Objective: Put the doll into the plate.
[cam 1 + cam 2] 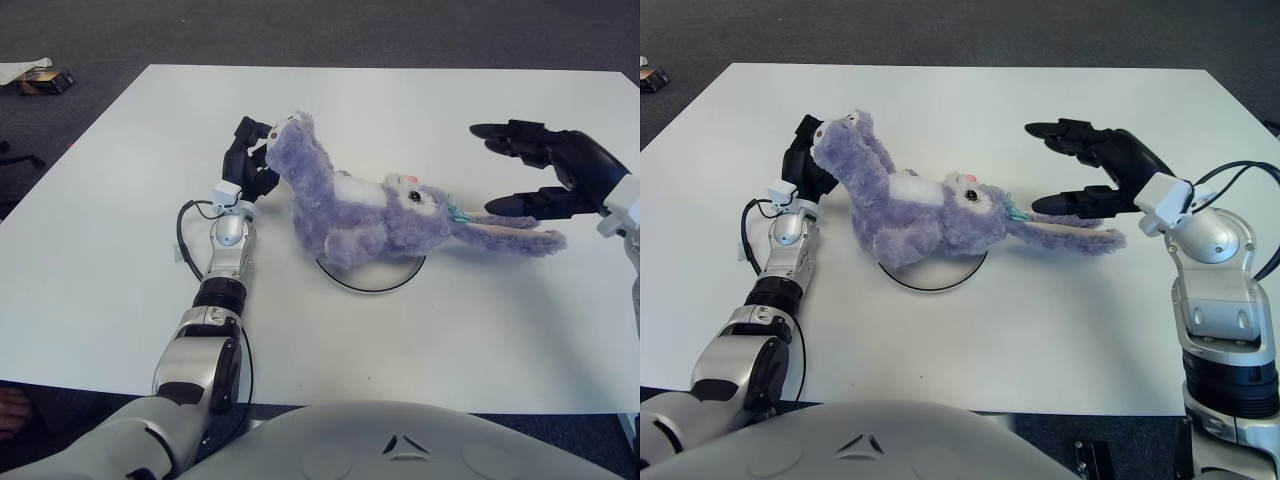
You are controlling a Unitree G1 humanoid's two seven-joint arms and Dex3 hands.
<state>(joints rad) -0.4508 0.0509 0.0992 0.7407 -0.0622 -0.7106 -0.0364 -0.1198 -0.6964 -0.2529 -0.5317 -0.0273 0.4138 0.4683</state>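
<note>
Doll (370,215) lies sprawled over my plate (372,280), its body covering most of the dish so only the near rim shows. My left hand (248,158) is clenched on the doll's foot at the far left end. My right hand (1085,170) is released, fingers spread, just above the doll's long ears, apart from them. Table (450,340) is white beneath. The left-eye view cuts off my right wrist.

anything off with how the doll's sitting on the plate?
Yes. The doll sprawls across the plate, hiding most of it, with legs and long ears hanging out over the table. The left hand grips one foot; the right hand is open beside the ears.
</note>
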